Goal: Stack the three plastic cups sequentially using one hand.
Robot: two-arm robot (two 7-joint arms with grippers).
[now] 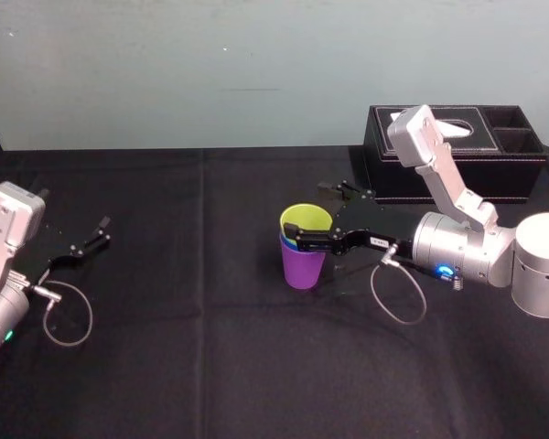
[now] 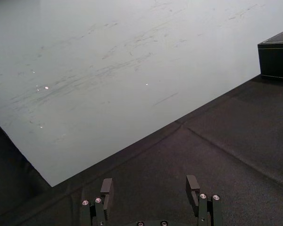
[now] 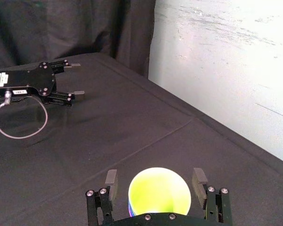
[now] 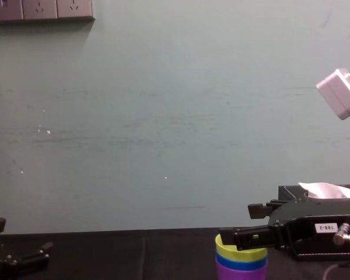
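Black cloth [image 1: 183, 357]; cups [image 1: 304, 261] stacked, right gripper [image 1: 304, 214] astride

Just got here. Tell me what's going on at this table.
The three cups stand stacked on the black table: the yellow-green cup sits inside the blue cup, which sits inside the purple cup. The right pincer is level with the top of the stack. Its open fingers straddle the yellow-green rim with a gap on each side, so it is not gripping. The left pincer sits open and idle at the table's left side.
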